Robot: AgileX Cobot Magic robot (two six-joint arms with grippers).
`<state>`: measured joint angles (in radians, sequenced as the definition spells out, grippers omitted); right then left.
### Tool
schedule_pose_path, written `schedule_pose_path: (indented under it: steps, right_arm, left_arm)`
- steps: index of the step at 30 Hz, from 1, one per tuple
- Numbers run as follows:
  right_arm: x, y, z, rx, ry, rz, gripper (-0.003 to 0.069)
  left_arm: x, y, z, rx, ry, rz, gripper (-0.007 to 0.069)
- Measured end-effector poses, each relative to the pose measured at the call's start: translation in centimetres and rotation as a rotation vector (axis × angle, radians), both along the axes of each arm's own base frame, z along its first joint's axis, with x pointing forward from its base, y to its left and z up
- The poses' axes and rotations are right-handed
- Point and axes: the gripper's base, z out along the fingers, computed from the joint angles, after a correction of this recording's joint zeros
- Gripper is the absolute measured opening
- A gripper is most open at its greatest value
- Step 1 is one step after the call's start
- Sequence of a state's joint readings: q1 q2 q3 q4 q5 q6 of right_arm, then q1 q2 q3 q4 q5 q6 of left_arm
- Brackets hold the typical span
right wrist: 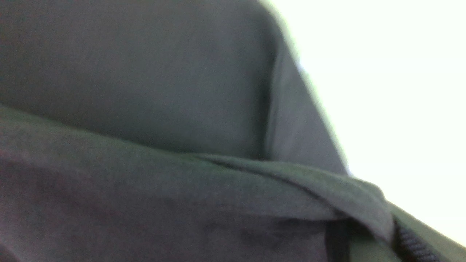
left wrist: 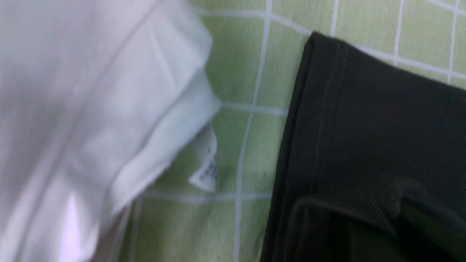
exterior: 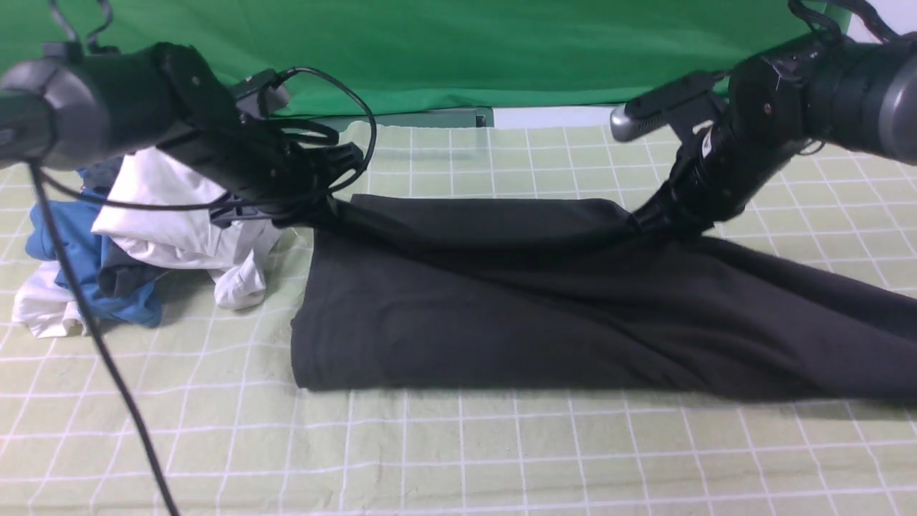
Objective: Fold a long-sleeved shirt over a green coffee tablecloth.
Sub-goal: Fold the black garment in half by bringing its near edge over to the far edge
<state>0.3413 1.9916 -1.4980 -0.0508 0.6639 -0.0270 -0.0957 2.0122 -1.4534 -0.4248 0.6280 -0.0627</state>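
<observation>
The long-sleeved shirt [exterior: 501,322] is laid across the middle of the surface on the green coffee tablecloth [exterior: 458,444], and its bulk is carried out toward the right edge. Its near side is lifted at two places. The left tool [exterior: 324,204] is pressed together on the shirt's near left corner. The right tool [exterior: 648,218] is pinched on the lifted side nearer the right edge, with its tips buried in black fabric. A taut ridge is drawn between the two grips. In the left wrist view a stitched hem and a ribbed band are shown close under the tool. In the right wrist view a gathered fold is led straight into the pinch.

A fold toward the far edge is judged to be the step in hand. For a clean result, both tools would best be raised together and held level, so the ridge is not slackened or skewed. The lifted side should then be carried over in one even sweep and laid edge on edge. The grips are best opened only once the cloth is resting.

Care is called for on the left. A white shirt [exterior: 172,215] and a blue garment [exterior: 57,229] are heaped near the left edge, just beside the gripped corner, and could be snagged. The tablecloth itself could be dragged if the shirt is pulled low.
</observation>
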Motion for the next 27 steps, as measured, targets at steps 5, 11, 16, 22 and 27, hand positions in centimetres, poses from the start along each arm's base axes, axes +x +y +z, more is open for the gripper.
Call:
schedule_pose_path:
  steps: [5,11,16,22,27]
  right_arm:
    - [1.2,-0.1,-0.7,0.024,-0.057,-0.002,0.0044]
    - [2.2,0.4,-2.8,0.04,-0.086,0.009,0.0064]
    - [2.9,0.5,-4.3,0.025,-0.119,0.03,0.0165]
    - [3.7,0.1,-2.5,0.024,-0.203,0.011,0.0384]
    - [4.4,-2.0,1.6,0.042,-0.285,-0.049,0.0379]
  left_arm:
    - [1.8,-0.1,-0.9,0.001,-0.017,0.005,0.0022]
    - [3.2,0.2,-1.7,0.019,-0.095,0.038,0.0022]
    - [3.8,0.3,-2.4,0.017,-0.132,0.081,0.0052]
    - [4.2,0.9,-1.9,0.012,-0.113,0.08,0.0206]
    - [5.3,1.9,1.4,-0.002,-0.109,0.053,0.0359]
